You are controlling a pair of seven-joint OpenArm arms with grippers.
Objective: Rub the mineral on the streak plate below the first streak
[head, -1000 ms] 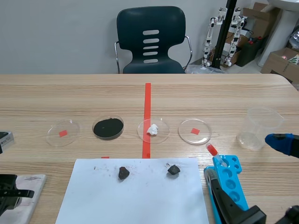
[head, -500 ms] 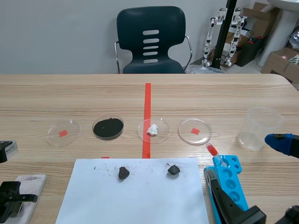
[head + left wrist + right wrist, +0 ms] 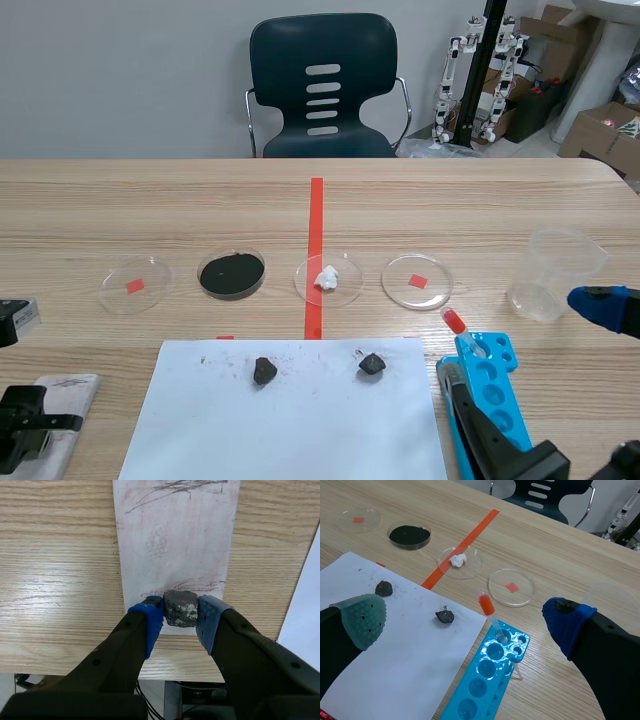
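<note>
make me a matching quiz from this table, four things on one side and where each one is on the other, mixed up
Things:
1. mineral
2. streak plate
3. pipette
4. white lump

Places:
a. in the clear dish on the tape line
b. gripped in the left tool
c. leaning in the blue well tray
d. flat on the wood beside the white paper

Pairs: 1-b, 2-d, 3-c, 4-a
</note>
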